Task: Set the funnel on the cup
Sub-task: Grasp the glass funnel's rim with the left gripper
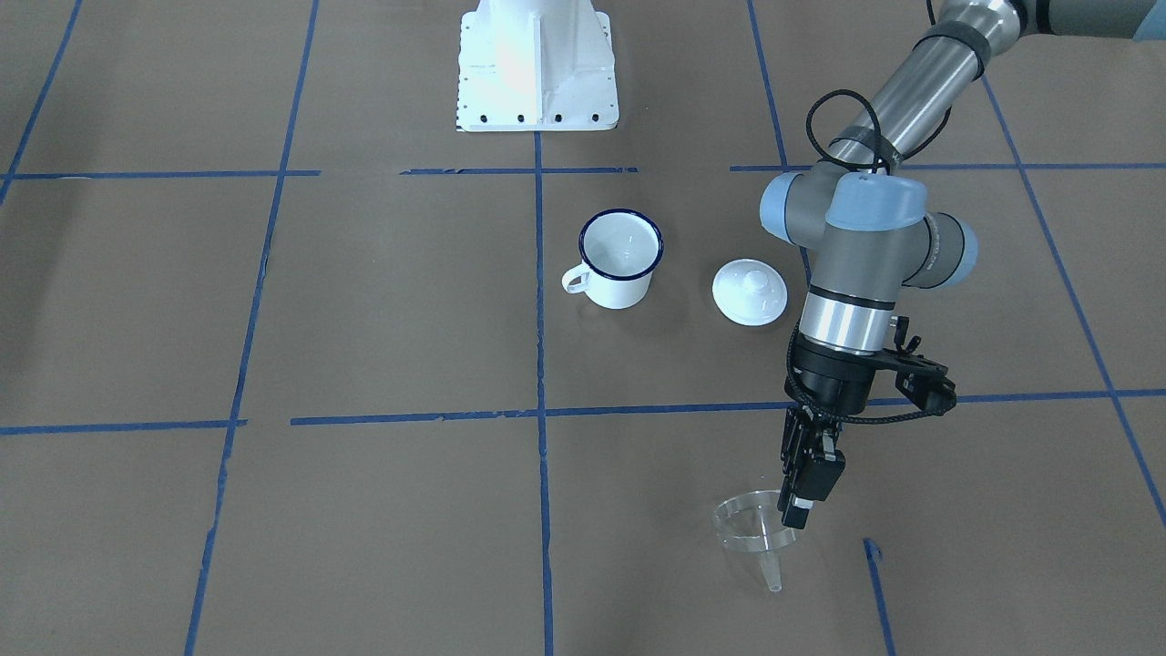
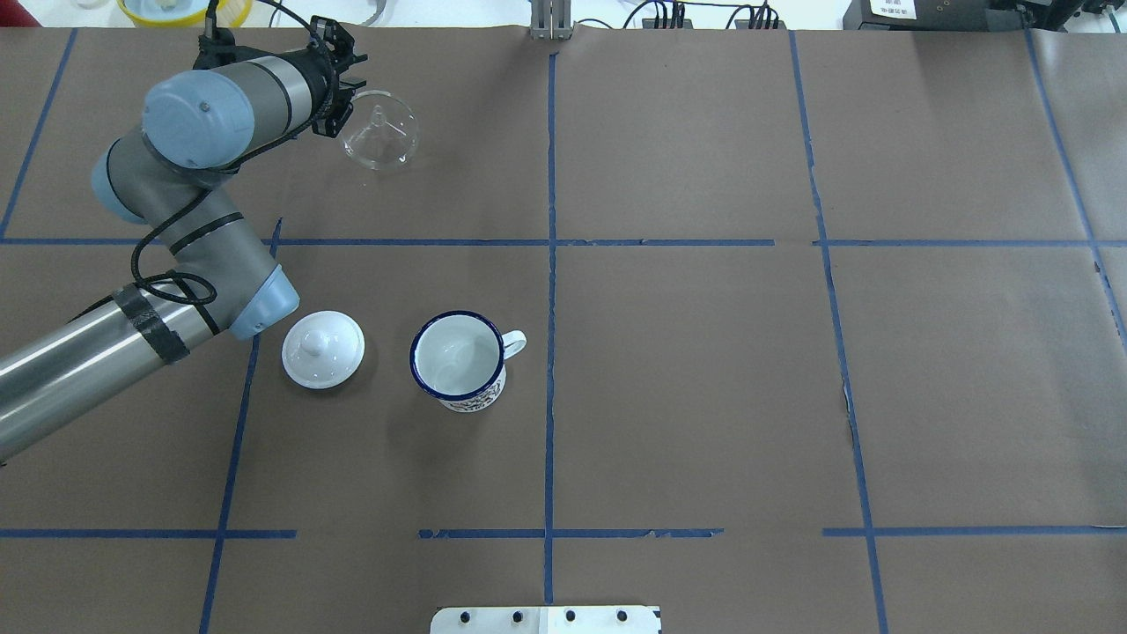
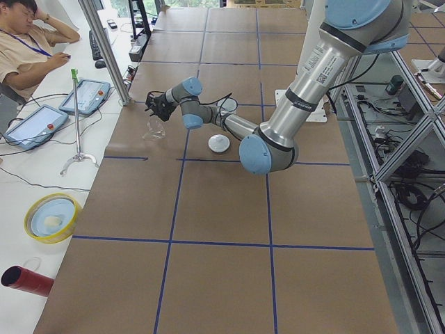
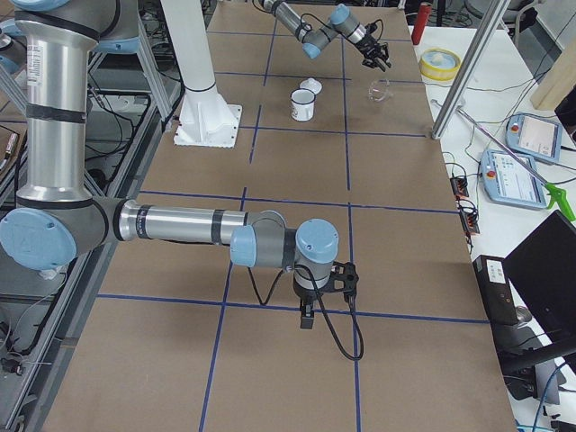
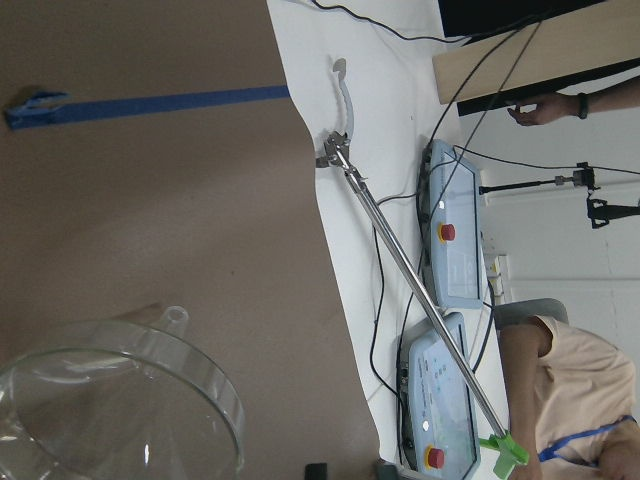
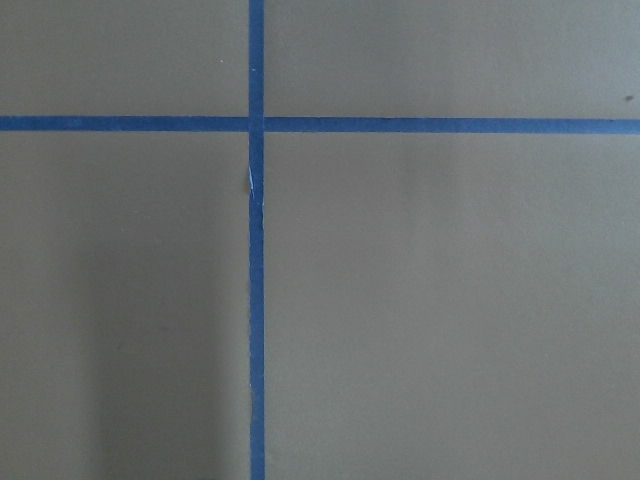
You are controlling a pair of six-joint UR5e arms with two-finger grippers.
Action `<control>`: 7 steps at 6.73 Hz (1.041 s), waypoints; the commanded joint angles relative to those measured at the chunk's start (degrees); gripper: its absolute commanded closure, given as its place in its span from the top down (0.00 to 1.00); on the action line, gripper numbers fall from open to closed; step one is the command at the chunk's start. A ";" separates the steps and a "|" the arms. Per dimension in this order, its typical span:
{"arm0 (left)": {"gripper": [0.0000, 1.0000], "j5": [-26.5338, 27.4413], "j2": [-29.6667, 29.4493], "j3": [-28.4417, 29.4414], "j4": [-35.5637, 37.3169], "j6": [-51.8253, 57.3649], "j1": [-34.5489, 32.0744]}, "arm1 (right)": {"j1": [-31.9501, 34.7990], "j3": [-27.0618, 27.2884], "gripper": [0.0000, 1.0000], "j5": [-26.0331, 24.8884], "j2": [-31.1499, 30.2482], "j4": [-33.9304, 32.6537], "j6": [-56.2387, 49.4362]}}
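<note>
The clear funnel [image 1: 749, 533] is tilted at the table's far side, its wide mouth turned up and toward the robot and its spout pointing away; it also shows in the overhead view [image 2: 380, 134]. My left gripper [image 1: 800, 510] points sideways and down with its fingertips right at the funnel's rim. I cannot tell whether it grips the rim, but the jaws stand slightly open. The left wrist view shows the funnel's rim [image 5: 215, 385] close below. The white mug with a dark blue rim [image 1: 620, 260] stands upright and empty mid-table, well apart from the funnel. My right gripper [image 4: 308, 310] hangs over bare table, far from both.
A white round knobbed lid [image 1: 749, 292] lies between the mug and my left arm's wrist. The robot's white base [image 1: 537, 68] is behind the mug. Blue tape lines cross the brown table. The table's far edge is close behind the funnel.
</note>
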 commanded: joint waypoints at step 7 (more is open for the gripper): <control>0.82 0.61 -6.97 8.78 9.24 -19.78 1.62 | 0.00 0.00 1.00 0.00 0.00 0.00 0.00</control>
